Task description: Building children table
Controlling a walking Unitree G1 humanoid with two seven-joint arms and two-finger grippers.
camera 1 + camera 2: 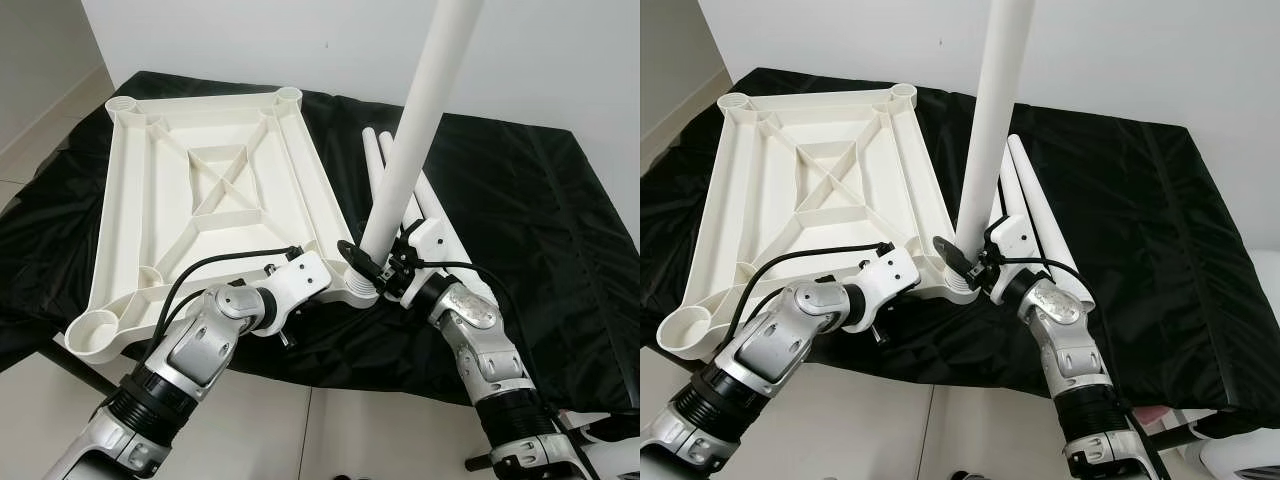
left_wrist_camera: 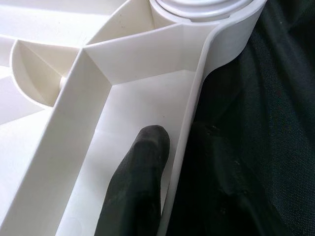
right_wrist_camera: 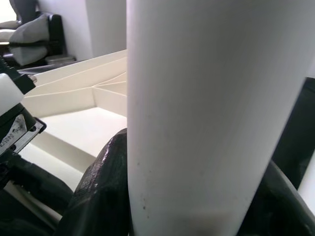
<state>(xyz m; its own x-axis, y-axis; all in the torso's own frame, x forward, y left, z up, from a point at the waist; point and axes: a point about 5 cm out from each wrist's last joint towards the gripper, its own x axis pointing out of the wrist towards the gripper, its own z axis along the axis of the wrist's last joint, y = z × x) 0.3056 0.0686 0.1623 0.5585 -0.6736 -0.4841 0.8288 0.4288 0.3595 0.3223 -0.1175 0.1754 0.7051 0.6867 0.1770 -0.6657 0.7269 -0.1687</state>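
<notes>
White wall, pale tile floor; low bench under a black cloth [image 1: 520,200]. White plastic tabletop [image 1: 210,190] lies upside down on it, ribs up, a leg socket at each corner. Right gripper [image 1: 372,262] is clamped low on a white table leg [image 1: 415,130] standing nearly upright, its foot in the near-right corner socket [image 1: 357,290]. Left gripper [image 1: 322,272] pinches the tabletop's rim just beside that socket, one finger [image 2: 140,182] inside the wall, the other outside.

Spare legs [image 1: 1040,215] lie on the cloth behind the right gripper.

Handling, my read: hollow moulded plastic, so light and stiff but smooth; the tube can slip or twist in the pads. Grip low near the socket, keep the leg square, brace the rim against turning.
</notes>
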